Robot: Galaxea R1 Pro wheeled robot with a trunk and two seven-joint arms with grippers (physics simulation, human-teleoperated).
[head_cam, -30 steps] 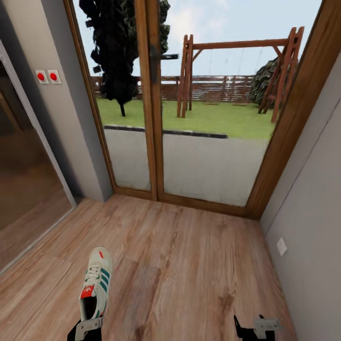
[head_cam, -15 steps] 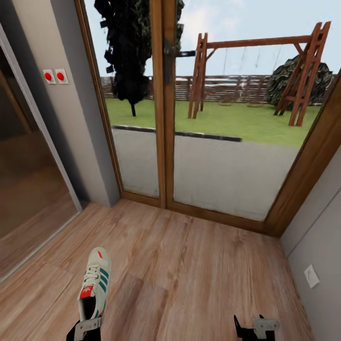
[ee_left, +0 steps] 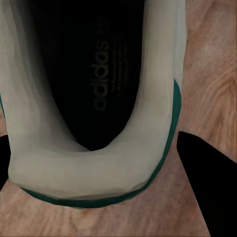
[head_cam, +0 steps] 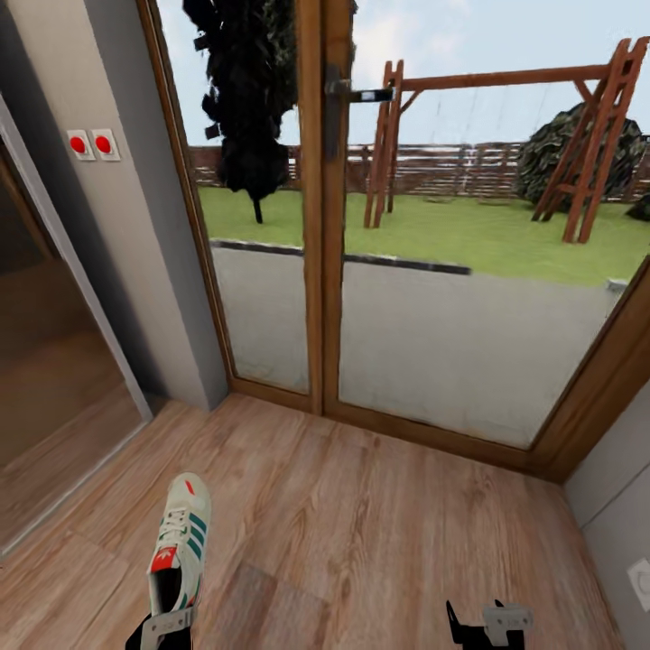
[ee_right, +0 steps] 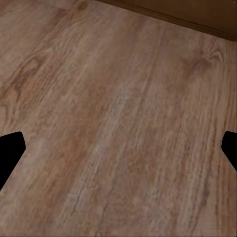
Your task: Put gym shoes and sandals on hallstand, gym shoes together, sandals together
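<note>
the view has swung left across the glass door [head_cam: 406, 271], so the robot is turning. left gripper [head_cam: 168, 623] fingers clamp a gym shoe [head_cam: 178, 542] above the floor [head_cam: 379, 542]; right gripper [head_cam: 487, 623] fingers are apart, empty.

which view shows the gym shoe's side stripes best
The head view: the gym shoe shows whole there, green stripes and red tongue label included. The left wrist view shows its heel opening close up, with the insole lettering. The right wrist view shows bare floor.
</note>
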